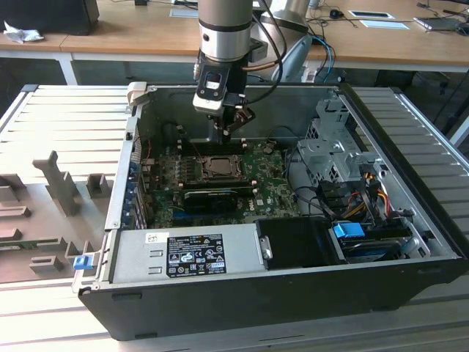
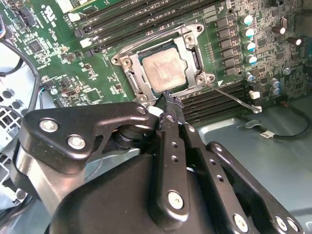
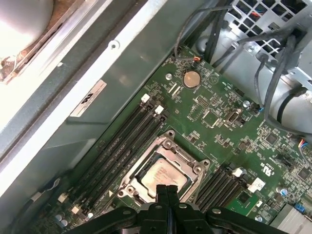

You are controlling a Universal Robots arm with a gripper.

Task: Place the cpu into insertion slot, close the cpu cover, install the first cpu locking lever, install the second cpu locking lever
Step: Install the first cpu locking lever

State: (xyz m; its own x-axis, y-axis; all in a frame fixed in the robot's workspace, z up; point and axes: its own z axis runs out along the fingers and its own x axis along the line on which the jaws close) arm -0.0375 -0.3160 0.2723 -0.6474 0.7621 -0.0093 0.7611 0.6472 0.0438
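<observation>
- Nearest me in the exterior view, the power supply (image 1: 187, 253) runs along the front of the open computer case (image 1: 410, 147). The case lies on its side on the slatted surface (image 1: 44, 117), so the motherboard (image 1: 275, 191) faces up and can be reached from above.
- Just behind the power supply, a long black card (image 1: 220, 196) stands across the board, just beside the socket. I judge it narrows the room on that side.
- Next is the insertion slot (image 1: 218, 167). The cpu (image 2: 167, 68) is seated flat in it, silver top up.
- The cpu cover (image 2: 138, 78) lies down over the chip, whose top shows through the cover's window. To me it looks closed.
- A thin locking lever (image 2: 231, 96) sticks out from one corner of the socket, across the memory slots (image 2: 214, 105). I judge it is not latched, though I cannot see its hook.
- The gripper (image 2: 170, 100) has its fingers pressed together, and I see nothing between them. In the second wrist view the tips sit just beside the socket's edge, away from the corner the lever springs from.
- The arm (image 1: 223, 29) comes straight down into the case, wrist vertical, with the gripper pointing at the board just behind the socket. Cables loop off the wrist.
- Farthest back, a wooden desk (image 1: 132, 29) crosses the scene.
</observation>
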